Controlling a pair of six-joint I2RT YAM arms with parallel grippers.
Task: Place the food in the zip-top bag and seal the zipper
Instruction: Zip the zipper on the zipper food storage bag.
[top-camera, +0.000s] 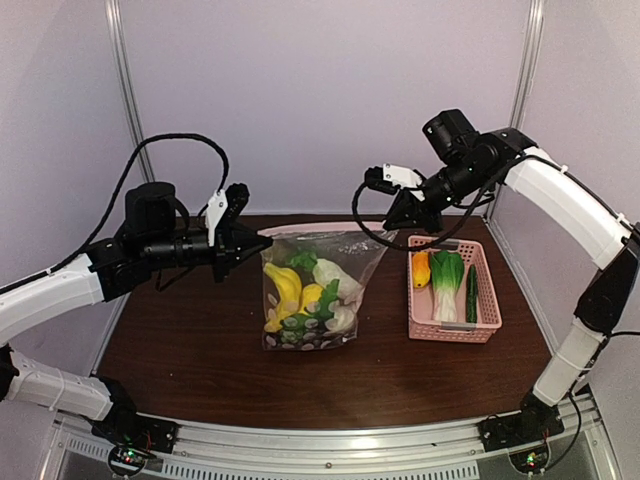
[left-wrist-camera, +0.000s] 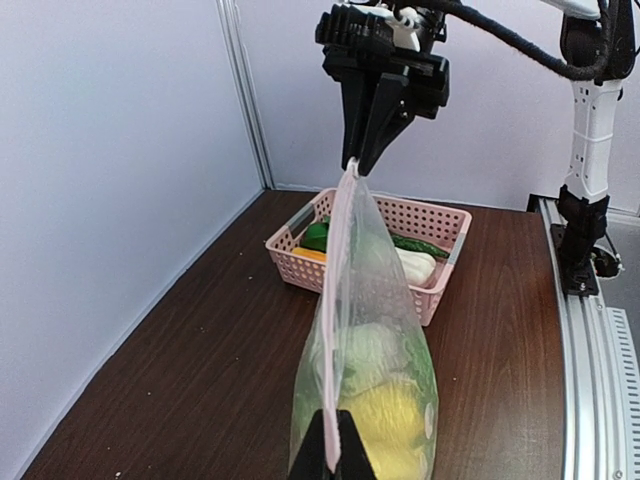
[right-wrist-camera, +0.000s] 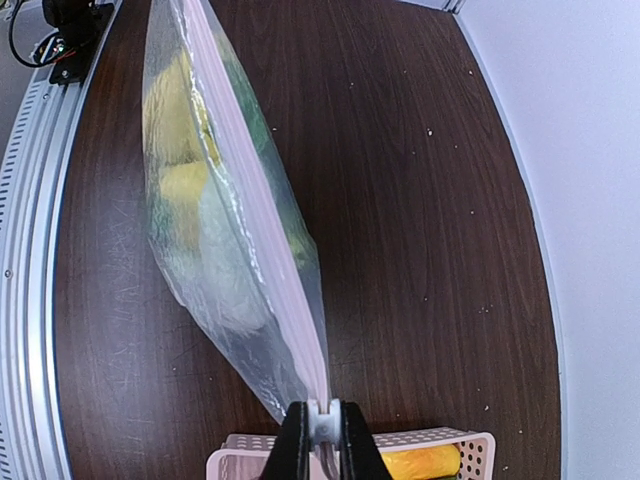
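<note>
The zip-top bag (top-camera: 318, 290) hangs upright over the table, its bottom resting on the wood. Through the clear plastic I see food: yellow bananas (top-camera: 283, 285), green pieces and a white one. The pale pink zipper (top-camera: 320, 233) is stretched taut between both grippers. My left gripper (top-camera: 258, 245) is shut on its left end, seen close up as my left gripper (left-wrist-camera: 338, 440) pinching the strip (left-wrist-camera: 342, 250). My right gripper (top-camera: 398, 228) is shut on the right end, where a small white slider (right-wrist-camera: 322, 420) sits between its fingers.
A pink slatted basket (top-camera: 484, 322) stands to the right of the bag, holding a leafy green (top-camera: 447, 272), an orange-yellow piece (top-camera: 422, 268) and a dark green long vegetable (top-camera: 471, 293). White walls close in the back and sides; a metal rail runs along the near edge.
</note>
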